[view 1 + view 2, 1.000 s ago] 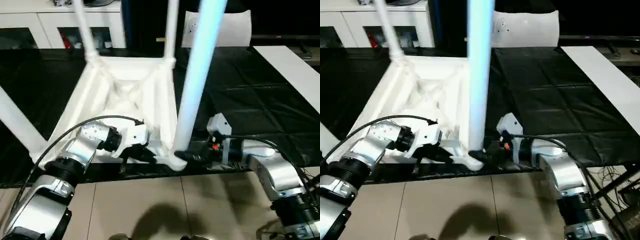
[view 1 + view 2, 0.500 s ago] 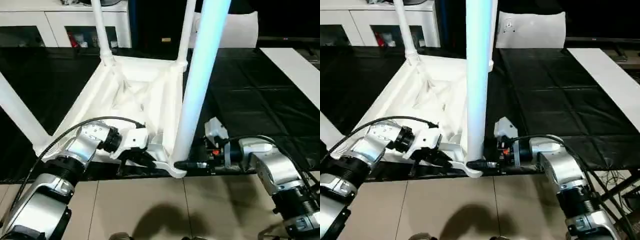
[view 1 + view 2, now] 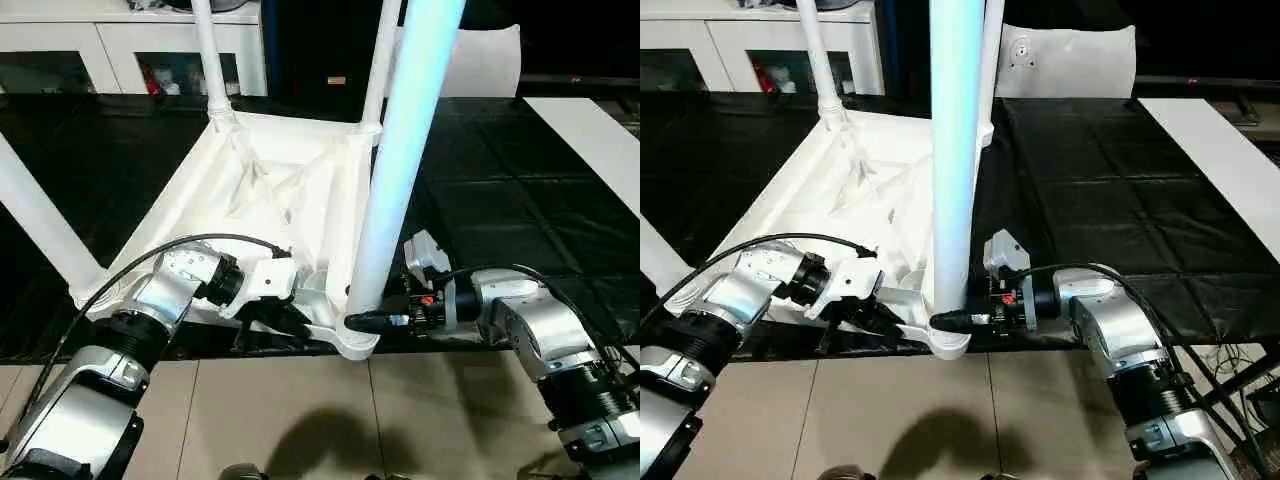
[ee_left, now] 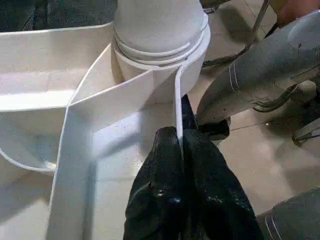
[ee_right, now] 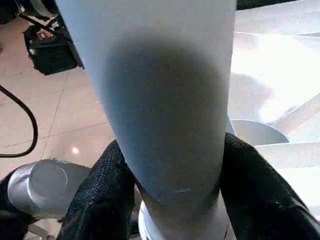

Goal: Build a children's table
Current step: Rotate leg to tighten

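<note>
The white tabletop (image 3: 270,190) lies upside down on the black-covered table, ribs facing up. Legs stand in its corner sockets: two far ones (image 3: 210,60) (image 3: 378,60), one at the near left (image 3: 40,230), and a thick near leg (image 3: 400,150) in the near right socket (image 3: 355,338). My left gripper (image 4: 180,145) is shut on a thin upright rib beside that socket. My right gripper (image 5: 175,147) comes in from the right, its fingers (image 5: 107,185) pressed against both sides of the near leg just above the socket.
The tabletop's near corner sits at the black table's front edge (image 3: 480,335), with tiled floor (image 3: 300,410) below. A flat white sheet (image 3: 590,140) lies at the right, a white panel with a round mark (image 3: 1065,60) at the back, white cabinets (image 3: 120,40) behind.
My right gripper's fingers have closed in around the base of the near leg. My left gripper keeps its hold on the rib. The camera has shifted a little.
</note>
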